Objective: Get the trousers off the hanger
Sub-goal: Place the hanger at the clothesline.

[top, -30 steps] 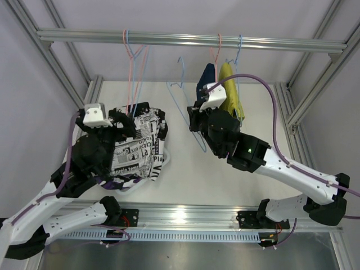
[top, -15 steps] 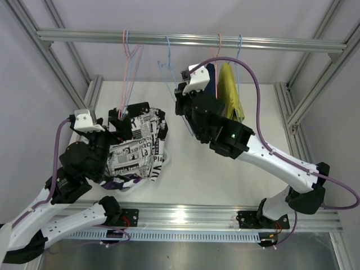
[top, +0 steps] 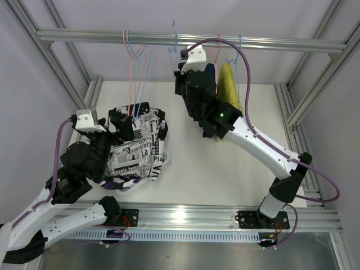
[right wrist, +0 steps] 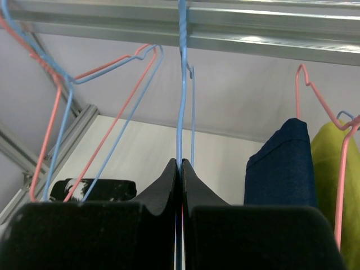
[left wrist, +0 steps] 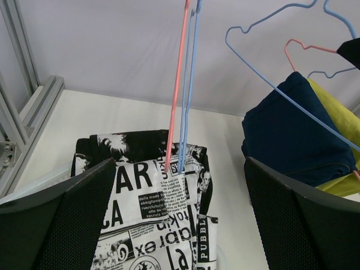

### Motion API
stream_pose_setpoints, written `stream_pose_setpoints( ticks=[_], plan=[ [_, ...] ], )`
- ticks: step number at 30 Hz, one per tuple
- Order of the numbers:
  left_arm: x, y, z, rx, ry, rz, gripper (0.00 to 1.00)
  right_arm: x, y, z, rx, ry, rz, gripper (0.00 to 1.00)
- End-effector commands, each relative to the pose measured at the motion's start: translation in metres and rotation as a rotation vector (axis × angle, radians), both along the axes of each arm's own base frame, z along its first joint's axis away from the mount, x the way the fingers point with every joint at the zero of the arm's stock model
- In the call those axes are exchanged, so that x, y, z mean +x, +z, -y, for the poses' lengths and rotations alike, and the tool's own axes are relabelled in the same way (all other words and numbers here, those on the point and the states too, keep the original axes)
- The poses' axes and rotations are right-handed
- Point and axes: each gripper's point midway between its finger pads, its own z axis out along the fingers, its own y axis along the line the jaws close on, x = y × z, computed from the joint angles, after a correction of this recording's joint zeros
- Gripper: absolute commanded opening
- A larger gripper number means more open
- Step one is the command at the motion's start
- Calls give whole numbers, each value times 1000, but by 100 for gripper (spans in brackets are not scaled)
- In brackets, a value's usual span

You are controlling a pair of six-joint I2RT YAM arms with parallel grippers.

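Heap of printed white trousers [top: 138, 152] lies on the table [top: 214, 169] at centre left. The left gripper [top: 125, 122] is spread wide just above it, holding nothing. At upper centre, the right gripper [right wrist: 180, 164] is clamped on a blue hanger [right wrist: 181, 84] that reaches up to the rail [top: 281, 42]. To its right, navy trousers [right wrist: 281, 163] and yellow trousers [right wrist: 326, 169] hang side by side.

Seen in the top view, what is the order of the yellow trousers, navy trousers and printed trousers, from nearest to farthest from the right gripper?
1. Navy trousers, hanging beside the right gripper.
2. Yellow trousers, hanging further right.
3. Printed trousers, left, on the table.
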Motion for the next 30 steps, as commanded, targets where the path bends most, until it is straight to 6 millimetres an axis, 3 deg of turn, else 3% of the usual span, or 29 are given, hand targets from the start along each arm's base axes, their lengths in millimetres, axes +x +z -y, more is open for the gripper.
stream_pose_setpoints(
  ticks=[1, 13, 30],
  plan=[
    [0, 1, 3, -22, -16, 8, 99, 11, 22, 2, 67, -2, 34, 0],
    [0, 1, 3, -19, -23, 12, 100, 38, -18, 1, 54, -10, -45, 0],
    [-3, 4, 3, -27, -40, 23, 99, 30, -43, 6, 57, 4, -82, 0]
  ],
)
